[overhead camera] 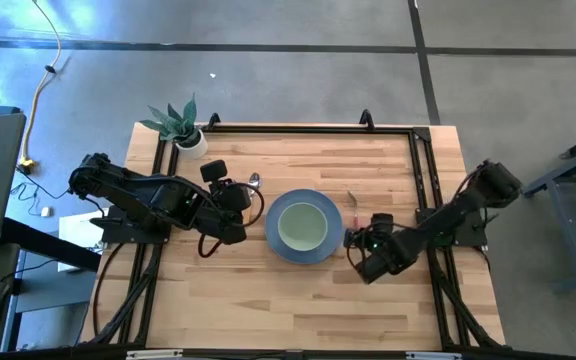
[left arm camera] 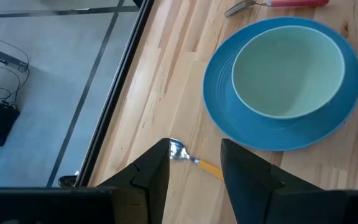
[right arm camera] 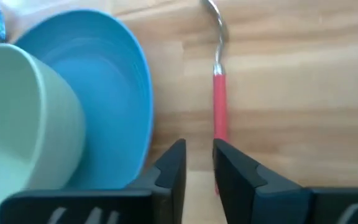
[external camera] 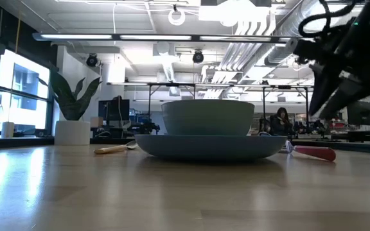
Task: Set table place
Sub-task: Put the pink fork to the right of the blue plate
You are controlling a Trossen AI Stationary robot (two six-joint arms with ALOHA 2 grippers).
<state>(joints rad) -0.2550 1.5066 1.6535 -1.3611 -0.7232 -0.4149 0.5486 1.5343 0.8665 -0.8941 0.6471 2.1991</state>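
A blue plate [overhead camera: 280,245] lies at the middle of the light-wood table [overhead camera: 298,310], with a pale green bowl [overhead camera: 301,226] standing in it. A spoon with a yellow handle [left arm camera: 194,162] lies flat on the table left of the plate. A fork with a red handle [right arm camera: 219,102] lies flat right of the plate. My left gripper [left arm camera: 194,173] is open above the spoon, one finger on either side of it. My right gripper [right arm camera: 199,165] is open by a narrow gap, raised over the near end of the fork's handle.
A potted plant in a white pot [overhead camera: 183,130] stands at the table's far left corner. The black frame [overhead camera: 423,180] runs along the table's sides. Bare wood lies between the plate and the table's near edge.
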